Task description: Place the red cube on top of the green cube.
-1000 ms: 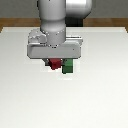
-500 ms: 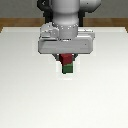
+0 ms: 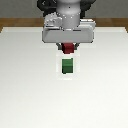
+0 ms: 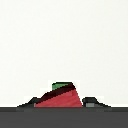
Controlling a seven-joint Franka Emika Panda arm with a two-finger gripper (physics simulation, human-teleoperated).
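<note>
White table surface [image 3: 25, 95], matte and bare, fills the near part of the exterior view and runs wide to both sides; its far edge meets a brown wooden strip [image 3: 15, 22] behind the robot. Open room lies all round the cubes, toward the exterior view's left, right and near edge alike. Green cube [image 3: 67, 66]: small, dark green, resting flat on the table, upright, near the middle of the surface, with nothing touching it; in the wrist view only its top shows as a small green patch [image 4: 61, 85] past the red one. Red cube [image 3: 68, 47]: small, dark red, lifted clear of the table, just above the green cube and apart from it, a band of white table visible between the two. In the wrist view the red cube [image 4: 61, 98] appears tilted, sitting between the dark fingertips [image 4: 90, 102]. Gripper [image 3: 68, 48]: jaws drawn narrow and clamped on the red cube from either side, the cube hanging below the pale grey hand body [image 3: 67, 34]. Arm [image 3: 67, 7]: white and black, rising behind the hand at the far side of the table.
</note>
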